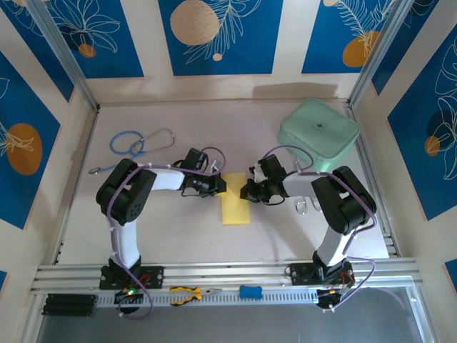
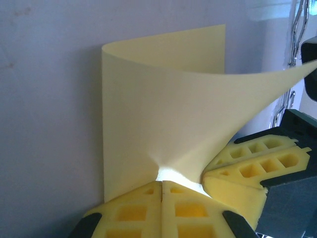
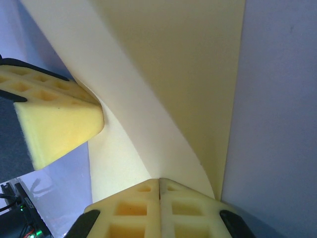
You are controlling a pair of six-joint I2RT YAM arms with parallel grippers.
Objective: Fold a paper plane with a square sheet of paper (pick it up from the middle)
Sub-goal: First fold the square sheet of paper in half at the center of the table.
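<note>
Midway across the counter (image 1: pixel 178 236), between the two arms and a little toward the near edge, lies the square sheet of paper (image 1: pixel 235 211), pale yellow and plain. Both hands meet over its far half. The left hand (image 1: pixel 220 184) has its foam pads pressed together on the sheet. From its wrist camera the paper runs straight out of the closed pads and rises in a smooth bow, with one side down on the counter. The right hand (image 1: pixel 248 191) is likewise pinched shut on the paper, just beside the left one. From the right wrist the sheet sweeps up and over in one curve, with no pressed crease that I can see.

The paper looks very light and thin. It bends under nothing more than the two grips, and it puckers slightly where the left pads bite. It is probably limp across a wide span yet springy when curled, so a loose flap may flick back if released before a fold is flattened. A hard twist could dent or tear it. On the smooth counter it is likely slick and may slide when pushed. The foam pads ought to grip it well.

The best hold, as I judge it, is a shallow bite at an edge or corner. The hands should be close together, with one part pinned to the counter while the other is carried over. The mint-green case (image 1: pixel 318 132) sits well apart at the far right corner.
</note>
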